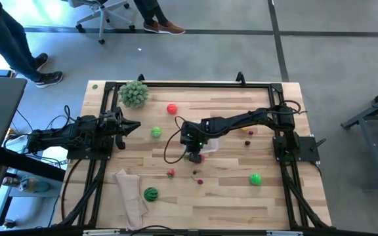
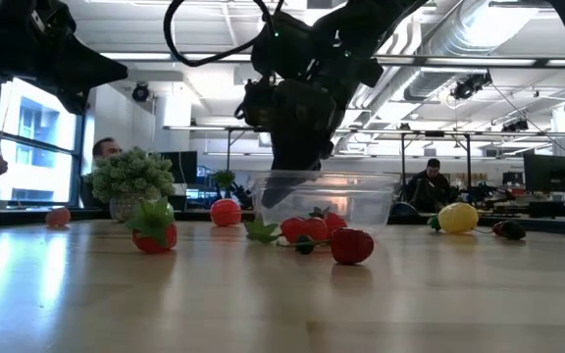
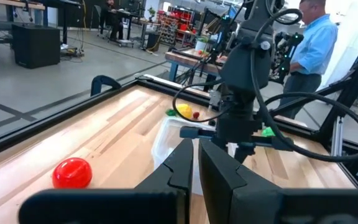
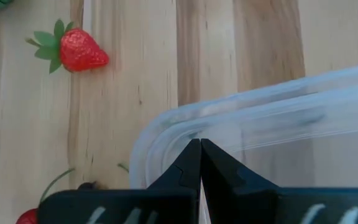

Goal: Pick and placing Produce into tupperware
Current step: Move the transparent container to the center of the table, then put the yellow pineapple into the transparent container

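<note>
Your right tool (image 1: 195, 156) is closed, holding nothing, over the tupperware (image 4: 278, 124) rim mid-surface. Open it before lowering onto the strawberry (image 4: 79, 51) nearby.

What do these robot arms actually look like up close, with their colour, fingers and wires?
Both are dark, nearly black jointed arms. The right arm trails looping black cables and shows a small green light near its wrist. The right gripper ends in two flat, wedge-shaped black fingers tapering to a point. The left gripper has the same two dark wedge fingers.
</note>
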`<action>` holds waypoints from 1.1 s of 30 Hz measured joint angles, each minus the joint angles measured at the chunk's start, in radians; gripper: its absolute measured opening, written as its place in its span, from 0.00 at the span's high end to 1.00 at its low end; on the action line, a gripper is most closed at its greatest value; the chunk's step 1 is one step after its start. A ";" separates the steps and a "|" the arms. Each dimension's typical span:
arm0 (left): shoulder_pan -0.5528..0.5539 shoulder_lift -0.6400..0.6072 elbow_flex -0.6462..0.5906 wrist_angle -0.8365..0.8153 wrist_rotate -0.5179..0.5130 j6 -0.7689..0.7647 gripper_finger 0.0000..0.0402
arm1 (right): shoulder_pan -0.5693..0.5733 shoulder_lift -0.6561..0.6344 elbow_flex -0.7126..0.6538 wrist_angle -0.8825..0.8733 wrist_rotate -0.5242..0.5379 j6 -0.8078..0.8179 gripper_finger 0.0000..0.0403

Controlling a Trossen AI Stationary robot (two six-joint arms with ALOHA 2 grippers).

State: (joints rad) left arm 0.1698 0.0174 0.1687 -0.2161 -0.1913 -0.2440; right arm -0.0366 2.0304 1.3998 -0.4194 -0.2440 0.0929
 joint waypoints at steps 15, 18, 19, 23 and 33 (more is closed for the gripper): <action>0.000 0.000 0.000 0.000 0.000 0.000 0.96 | -0.070 0.000 0.000 0.055 0.004 -0.007 1.00; 0.000 0.000 0.000 0.000 0.000 0.000 0.96 | -0.069 0.000 0.000 0.046 0.004 -0.008 1.00; 0.000 0.000 0.000 0.000 0.000 0.000 0.96 | -0.069 0.000 0.000 0.037 0.005 -0.008 1.00; 0.000 0.000 0.000 0.000 0.000 0.000 0.96 | -0.075 -0.007 0.001 -0.033 0.037 -0.022 1.00; 0.000 0.000 0.000 -0.005 0.000 0.000 0.96 | -0.088 -0.216 0.001 -0.218 0.161 -0.028 1.00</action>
State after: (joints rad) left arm 0.1697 0.0174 0.1688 -0.2211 -0.1913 -0.2443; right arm -0.1246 1.8141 1.4006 -0.6373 -0.0834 0.0645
